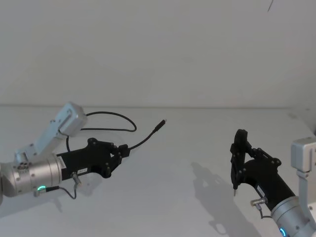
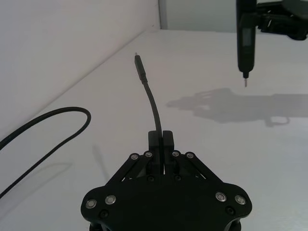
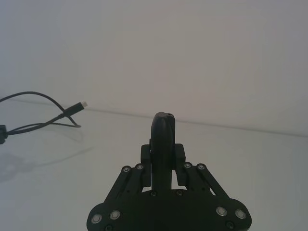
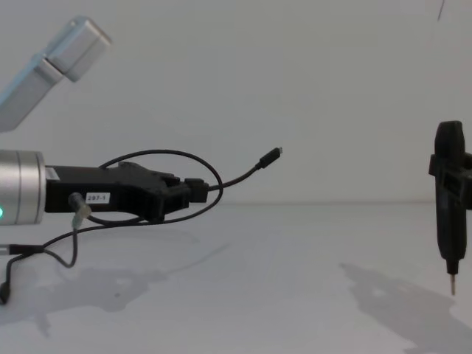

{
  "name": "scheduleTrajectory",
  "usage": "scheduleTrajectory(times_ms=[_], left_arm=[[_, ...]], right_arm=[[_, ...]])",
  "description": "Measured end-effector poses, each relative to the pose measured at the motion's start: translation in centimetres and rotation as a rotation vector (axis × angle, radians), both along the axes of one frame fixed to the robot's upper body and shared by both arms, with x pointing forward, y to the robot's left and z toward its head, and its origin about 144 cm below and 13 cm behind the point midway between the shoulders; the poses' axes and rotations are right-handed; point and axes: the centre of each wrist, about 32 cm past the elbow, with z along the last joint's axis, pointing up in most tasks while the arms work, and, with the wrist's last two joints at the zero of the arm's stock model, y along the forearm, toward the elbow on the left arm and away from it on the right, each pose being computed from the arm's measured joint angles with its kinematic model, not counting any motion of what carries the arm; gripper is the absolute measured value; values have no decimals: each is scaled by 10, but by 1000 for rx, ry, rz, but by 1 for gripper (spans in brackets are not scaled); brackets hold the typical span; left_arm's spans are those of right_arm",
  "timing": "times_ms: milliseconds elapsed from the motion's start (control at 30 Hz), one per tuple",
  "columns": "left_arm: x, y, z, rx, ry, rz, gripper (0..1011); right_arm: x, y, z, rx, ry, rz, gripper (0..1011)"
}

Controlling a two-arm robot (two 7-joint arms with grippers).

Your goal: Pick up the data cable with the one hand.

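The left hand (image 1: 123, 148) (image 2: 161, 138) (image 4: 198, 190) is matte black, built of linked bars with small silver rivets, and carries a white label (image 4: 97, 198) on its side. Behind it sits a smooth silver cylindrical wrist (image 1: 34, 177) with a green light (image 1: 42, 188). Its two flat jaws are pressed together on the cable (image 1: 118, 115) (image 2: 154, 103) (image 3: 48, 98) (image 4: 169, 153), pinching it a short way back from the plug (image 1: 160, 123) (image 2: 139, 65) (image 3: 74, 108) (image 4: 271, 157). The hand is level and held above the smooth white tabletop (image 1: 187, 197) (image 4: 280, 295), on which it casts a soft shadow. The cable is thin, black and round. From the jaws its free end springs forward and upward in a gentle curve, ending in the slim black plug with a short metal tip that points into the air ahead of the left hand. The rest of the cable bends back from the jaws in a wide loop that rises over the hand's top and trails away behind it, with a thin shadow line under it on the tabletop. Well apart from the left hand, on the other side, the right hand (image 1: 238, 163) (image 2: 246, 38) (image 3: 163, 144) (image 4: 450, 214) hangs over the tabletop. It is black too, and a long narrow part points straight down from it to a fine metal tip. This hand is closed on that long narrow part.
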Motion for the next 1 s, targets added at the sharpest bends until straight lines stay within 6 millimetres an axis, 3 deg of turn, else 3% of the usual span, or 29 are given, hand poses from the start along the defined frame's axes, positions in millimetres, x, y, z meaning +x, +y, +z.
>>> scheduleTrajectory(times_ms=[433, 1000], left_arm=[[-19, 6, 4, -22, 50, -26, 48], [-28, 11, 1, -17, 96, -53, 48]], right_arm=[[0, 0, 0, 0, 0, 0, 279], [0, 1, 4, 10, -9, 2, 279]])
